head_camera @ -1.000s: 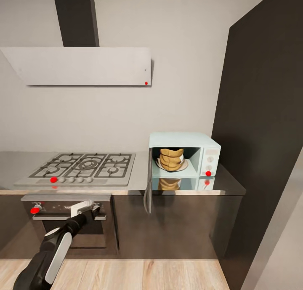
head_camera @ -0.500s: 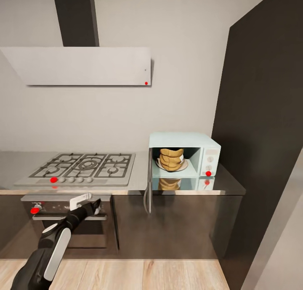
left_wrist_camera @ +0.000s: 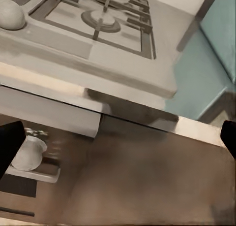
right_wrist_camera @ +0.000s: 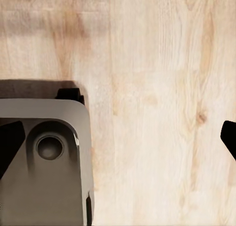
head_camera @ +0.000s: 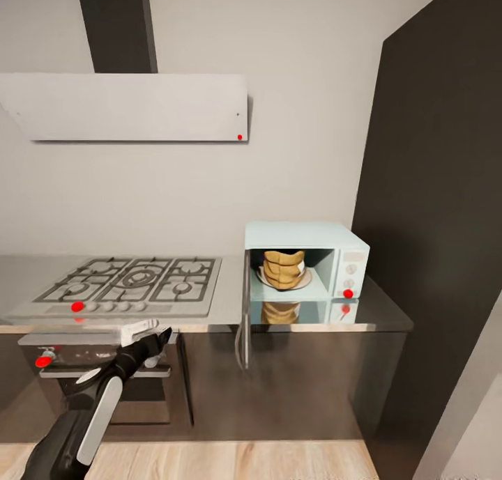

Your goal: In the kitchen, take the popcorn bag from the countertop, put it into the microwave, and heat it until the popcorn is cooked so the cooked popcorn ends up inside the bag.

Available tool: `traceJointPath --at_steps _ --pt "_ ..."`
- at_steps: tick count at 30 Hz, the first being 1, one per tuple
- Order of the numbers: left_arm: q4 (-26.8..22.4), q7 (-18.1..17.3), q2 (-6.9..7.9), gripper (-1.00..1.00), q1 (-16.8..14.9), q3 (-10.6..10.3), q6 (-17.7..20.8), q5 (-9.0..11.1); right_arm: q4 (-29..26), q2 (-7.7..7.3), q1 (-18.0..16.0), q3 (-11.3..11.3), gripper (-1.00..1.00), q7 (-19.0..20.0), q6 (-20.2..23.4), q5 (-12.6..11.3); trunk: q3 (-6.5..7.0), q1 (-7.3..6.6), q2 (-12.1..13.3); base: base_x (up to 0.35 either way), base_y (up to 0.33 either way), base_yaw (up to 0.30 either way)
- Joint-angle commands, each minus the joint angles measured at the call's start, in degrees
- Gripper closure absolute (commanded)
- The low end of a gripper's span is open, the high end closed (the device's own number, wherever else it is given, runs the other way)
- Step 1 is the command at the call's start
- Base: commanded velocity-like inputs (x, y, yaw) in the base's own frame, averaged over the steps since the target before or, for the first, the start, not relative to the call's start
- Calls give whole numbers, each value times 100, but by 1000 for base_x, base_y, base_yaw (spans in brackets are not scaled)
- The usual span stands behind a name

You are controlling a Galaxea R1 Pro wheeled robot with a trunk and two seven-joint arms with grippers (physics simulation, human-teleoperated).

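The pale mint-blue microwave (head_camera: pixel 301 258) stands on the grey countertop (head_camera: pixel 226 302) with its door (head_camera: pixel 244 311) swung open, seen edge-on. Inside it the tan popcorn bag (head_camera: pixel 282 267) sits upright on a white plate. The popcorn itself is hidden. My left gripper (head_camera: pixel 152 335) is open and empty, low in front of the counter's front edge, left of the door. In the left wrist view the left gripper (left_wrist_camera: pixel 118 142) faces that edge, with the microwave (left_wrist_camera: pixel 219 39) off to one side. My right gripper (right_wrist_camera: pixel 118 137) is open, pointing down at the floor.
A gas hob (head_camera: pixel 132 281) lies left of the microwave, with a steel oven (head_camera: pixel 84 379) with red knobs below and a hood (head_camera: pixel 132 107) above. A tall dark cabinet (head_camera: pixel 432 222) walls the right side. The wooden floor (right_wrist_camera: pixel 162 88) and my base (right_wrist_camera: pixel 44 177) show below.
The whole head view has shifted a little, so the camera moved. My left gripper has risen and gone right, from the oven front toward the counter's edge. The bag and door stay put.
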Motion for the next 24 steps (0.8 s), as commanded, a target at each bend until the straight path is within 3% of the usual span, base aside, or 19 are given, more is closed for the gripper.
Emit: traceJointPath --at_steps 1,6,24 --pt "-8 30 1 -100 -3 -93 33 55 4 2 -5 48 -100 -2 -5 -57 -8 1 -5 5 0 -212" --pt "-9 47 1 -100 -3 -324 32 53 4 -3 -5 47 -100 -2 -10 -62 -11 1 -5 1 0 -262" --pt "-57 48 1 -100 -3 -348 27 52 4 -9 -5 47 -100 -2 -20 -54 -90 1 -5 0 0 -267"
